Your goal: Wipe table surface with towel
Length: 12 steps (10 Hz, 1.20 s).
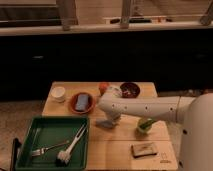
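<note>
The table surface [120, 152] is a pale wooden top with plank lines. The towel [104, 124], a small pale blue-grey cloth, lies on it near the middle, just right of the green tray. My white arm reaches in from the right and bends down at its left end. My gripper [111, 118] is right above the towel and pressed down onto it, and it hides the towel's upper right part.
A green tray [30, 131] holding a fork and a brush sits at the front left. A red plate [73, 106] with a dark blue piece, a white cup [59, 93], an orange item [103, 87] and a dark bowl [130, 90] stand at the back. A green object [145, 125] and a brown block [143, 149] lie at the right.
</note>
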{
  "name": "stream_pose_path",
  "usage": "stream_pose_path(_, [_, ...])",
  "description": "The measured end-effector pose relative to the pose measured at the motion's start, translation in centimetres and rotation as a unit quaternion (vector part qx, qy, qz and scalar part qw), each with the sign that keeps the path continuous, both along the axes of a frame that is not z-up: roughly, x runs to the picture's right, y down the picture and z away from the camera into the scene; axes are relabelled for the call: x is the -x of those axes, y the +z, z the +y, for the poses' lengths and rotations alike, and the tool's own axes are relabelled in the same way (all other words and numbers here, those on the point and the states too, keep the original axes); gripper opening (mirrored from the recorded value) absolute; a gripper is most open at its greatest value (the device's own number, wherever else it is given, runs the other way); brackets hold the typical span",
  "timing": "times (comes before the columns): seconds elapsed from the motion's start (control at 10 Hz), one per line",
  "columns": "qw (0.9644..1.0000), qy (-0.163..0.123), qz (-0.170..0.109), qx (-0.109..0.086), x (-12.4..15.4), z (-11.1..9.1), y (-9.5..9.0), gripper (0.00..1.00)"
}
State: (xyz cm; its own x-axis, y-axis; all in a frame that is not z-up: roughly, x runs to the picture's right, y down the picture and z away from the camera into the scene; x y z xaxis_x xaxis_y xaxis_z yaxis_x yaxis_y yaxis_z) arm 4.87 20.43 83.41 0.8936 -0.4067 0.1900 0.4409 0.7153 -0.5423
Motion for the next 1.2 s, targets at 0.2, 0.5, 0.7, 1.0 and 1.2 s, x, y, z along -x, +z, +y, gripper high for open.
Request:
stream_pose_path(0.2, [0.9997,-0.016,-0.011,0.016,-0.2,2.3,-1.2,0.0])
stream_pose_path(0.5, [0.9993,-0.007,0.003,0.037,-4.6,4.1,-2.4,0.0])
stream_pose_path(0.7, [0.9992,0.011,0.02,0.033,-6.4,3.6,-2.8,0.0])
stream_pose_path(1.0, [0.9991,0.027,0.027,0.017,-6.8,2.2,-2.6,0.0])
stream_pose_path(1.2, [0.9993,0.03,0.02,0.007,-6.3,1.1,-2.3,0.0])
